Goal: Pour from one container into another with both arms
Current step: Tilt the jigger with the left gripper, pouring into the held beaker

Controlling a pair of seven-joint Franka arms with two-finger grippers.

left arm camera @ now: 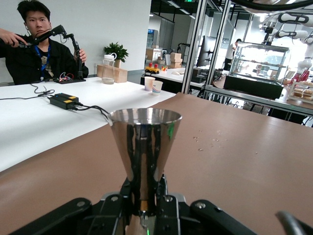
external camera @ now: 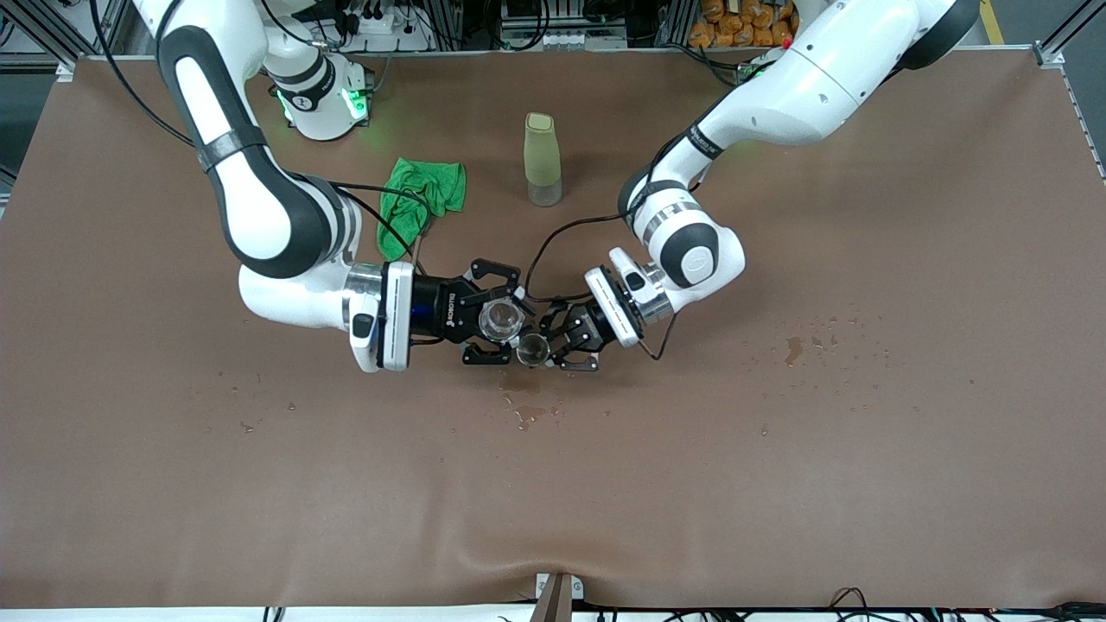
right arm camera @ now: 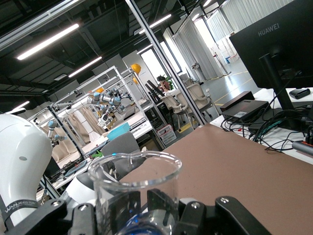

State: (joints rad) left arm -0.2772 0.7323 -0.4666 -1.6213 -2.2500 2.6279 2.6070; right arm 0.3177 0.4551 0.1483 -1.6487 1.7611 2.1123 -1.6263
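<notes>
My right gripper (external camera: 494, 321) is shut on a clear glass beaker (external camera: 500, 319), held upright over the middle of the table. In the right wrist view the beaker (right arm camera: 134, 172) rises between the black fingers (right arm camera: 128, 210) of the right gripper (right arm camera: 146, 209). My left gripper (external camera: 553, 344) is shut on a small steel measuring cup (external camera: 532, 348), right beside the beaker. In the left wrist view the steel cup (left arm camera: 145, 139) stands upright, its narrow waist clamped in the left gripper (left arm camera: 145, 195). Whether the two containers touch I cannot tell.
A tall pale green bottle (external camera: 542, 159) stands toward the robots' bases, with a crumpled green cloth (external camera: 420, 204) beside it toward the right arm's end. Wet spots (external camera: 524, 413) mark the brown table (external camera: 778, 484) below the grippers; more drops (external camera: 807, 345) lie toward the left arm's end.
</notes>
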